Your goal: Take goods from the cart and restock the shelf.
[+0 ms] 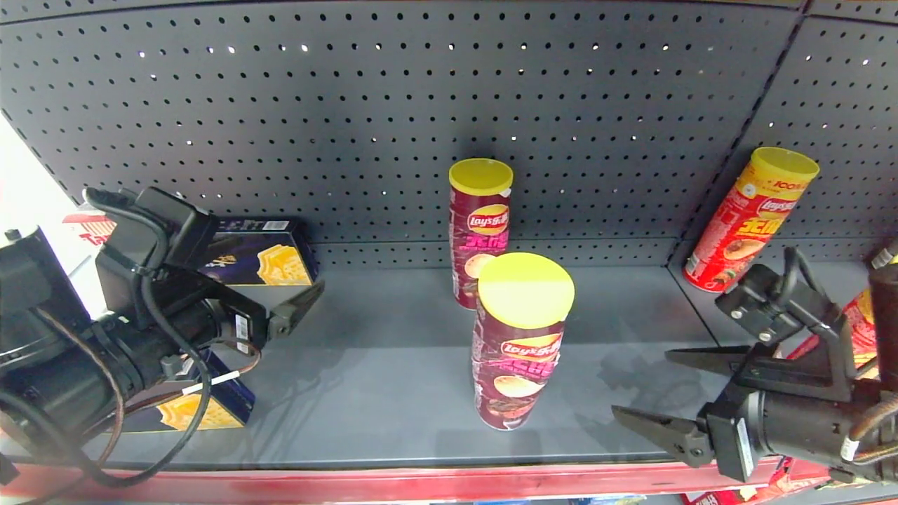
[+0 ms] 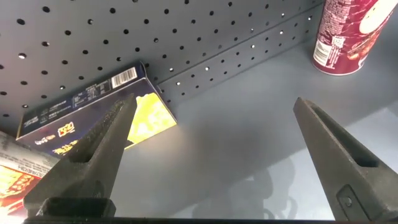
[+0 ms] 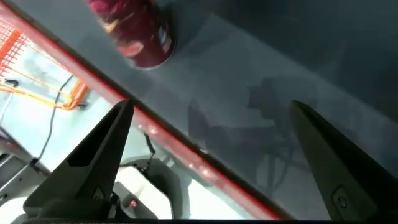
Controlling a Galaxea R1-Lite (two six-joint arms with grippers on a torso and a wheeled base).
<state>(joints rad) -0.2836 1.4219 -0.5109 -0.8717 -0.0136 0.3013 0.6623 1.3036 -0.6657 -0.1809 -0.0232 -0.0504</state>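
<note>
Your right gripper (image 1: pixel 640 382) gapes empty at lower right, near the front chip can (image 1: pixel 519 344) at centre. Its wrist camera adds what may be the orange cart (image 3: pixel 12 43) beyond the shelf (image 1: pixel 393 393). Your left gripper (image 2: pixel 212 102), also spread empty, faces a blue box (image 2: pixel 87 96).

Head: near, looking forward and down at the shelf (image 1: pixel 393 365).
Left wrist: low, facing back panel (image 2: pixel 186 25); shares rear can (image 2: pixel 345 28) with head.
Right wrist: over shelf front, facing down; shares front can (image 3: pixel 134 31).
</note>
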